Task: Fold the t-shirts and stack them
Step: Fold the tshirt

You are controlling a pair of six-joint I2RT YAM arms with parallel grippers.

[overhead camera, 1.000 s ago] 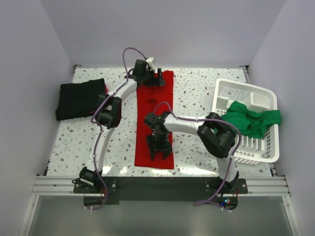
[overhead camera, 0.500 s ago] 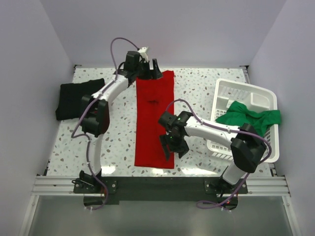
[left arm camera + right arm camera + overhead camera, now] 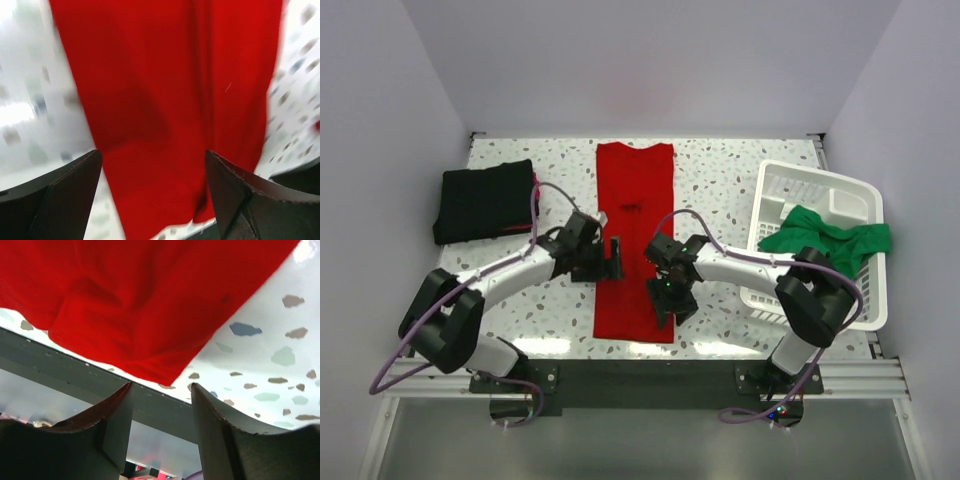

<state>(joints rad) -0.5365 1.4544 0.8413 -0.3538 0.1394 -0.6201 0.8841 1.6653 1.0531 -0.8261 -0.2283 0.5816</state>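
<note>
1. Black t-shirt [image 3: 485, 200]: folded into a thick rectangle. Lies at the far left of the speckled desk [image 3: 720, 190], well apart from the other shirts.

2. Left tool [image 3: 613, 258]: low over the left edge of item 3, about halfway along its length. Jaws stand wide apart with nothing between them. In the wrist view its two dark fingers [image 3: 55, 200] frame red cloth below (that view is blurred, so contact with the cloth cannot be told).

3. Red t-shirt [image 3: 634, 230]: laid flat in the middle of the desk as one long narrow strip running from the far edge towards the near edge. Sleeves do not show at the sides. Both tools are at this shirt.

4. Right tool [image 3: 672, 303]: over the near right part of item 3, close to its near right corner. Jaws parted, gripping nothing. Its wrist view shows the shirt's hem corner just beyond the fingers [image 3: 235, 440], with bare desk to the right of it.

5. White slatted plastic basket [image 3: 820, 175]: stands on the right side of the desk.

6. Green t-shirt [image 3: 825, 240]: unfolded and crumpled, lying in the basket and spilling over its right rim.
</note>
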